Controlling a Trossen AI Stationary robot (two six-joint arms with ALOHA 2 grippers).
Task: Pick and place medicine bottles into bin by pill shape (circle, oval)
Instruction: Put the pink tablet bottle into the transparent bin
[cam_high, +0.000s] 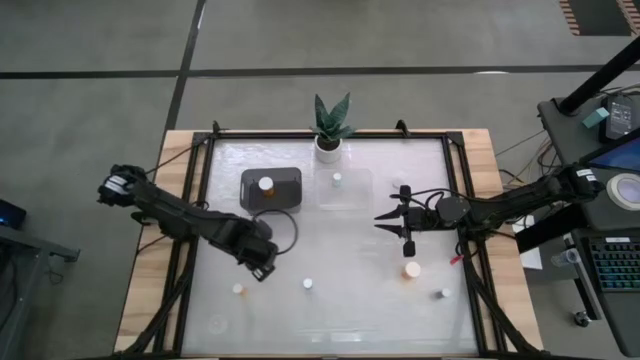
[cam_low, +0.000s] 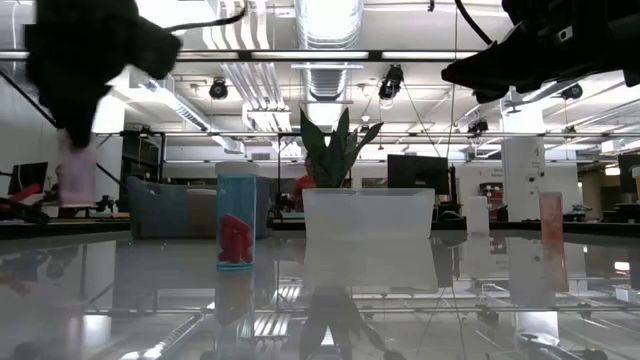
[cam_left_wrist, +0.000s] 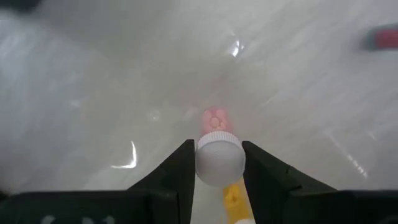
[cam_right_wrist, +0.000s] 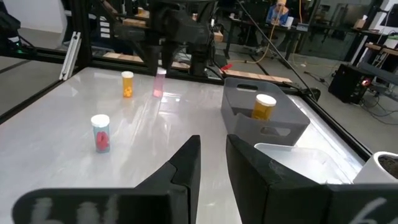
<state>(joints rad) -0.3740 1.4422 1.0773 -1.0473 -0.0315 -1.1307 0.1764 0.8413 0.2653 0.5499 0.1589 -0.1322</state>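
Observation:
My left gripper (cam_high: 262, 266) hovers over the table's near left part, shut on a pink medicine bottle (cam_low: 75, 178) with a white cap. My right gripper (cam_right_wrist: 213, 155) waits level at mid-right, slightly open and holding nothing. More medicine bottles stand on their bases on the table: an orange one (cam_high: 238, 289), a white-capped one with red pills (cam_high: 308, 284), another orange one (cam_high: 411, 269) and a small one (cam_high: 444, 294). A dark bin (cam_high: 285, 176) holds an orange bottle (cam_right_wrist: 263, 107). A clear bin (cam_high: 355, 196) holds a small white bottle (cam_high: 337, 179). My left gripper pinches the pink bottle by its white cap (cam_left_wrist: 203, 163), one finger on each side. The fingers (cam_left_wrist: 180, 171) come from above, pointing down. The bottle hangs upright below them, its pink pills (cam_left_wrist: 216, 118) showing past the cap, and its base is clear of the table.
A potted plant (cam_high: 330, 125) stands at the far edge behind the bins. A black frame (cam_high: 205, 180) rims the tabletop. A red thing (cam_high: 458, 257) lies under the right arm. Bare tabletop lies between the two grippers.

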